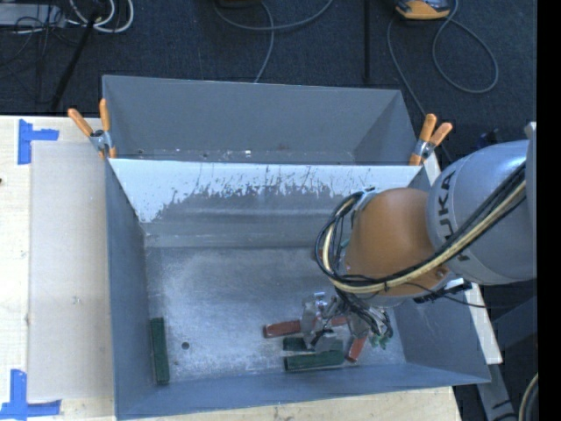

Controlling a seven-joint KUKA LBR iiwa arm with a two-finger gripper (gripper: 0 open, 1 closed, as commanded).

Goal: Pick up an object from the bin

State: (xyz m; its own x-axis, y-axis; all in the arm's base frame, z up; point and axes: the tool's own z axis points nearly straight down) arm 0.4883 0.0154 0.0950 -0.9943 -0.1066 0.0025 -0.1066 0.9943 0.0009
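My gripper (321, 316) hangs low over the front right part of the bin floor, under the arm's orange cover. Directly beside it on the left lies a reddish-brown flat bar (282, 329). Just below it a dark green bar (314, 363) lies flat, with a second small dark green piece (297, 344) above that bar's left end. A short red piece (355, 350) rests to the gripper's lower right. I see nothing held by the gripper.
A long dark green bar (158, 351) lies alone near the bin's front left corner. A small green bit (379, 342) sits by the right wall. The arm and its cables cover the right side of the bin.
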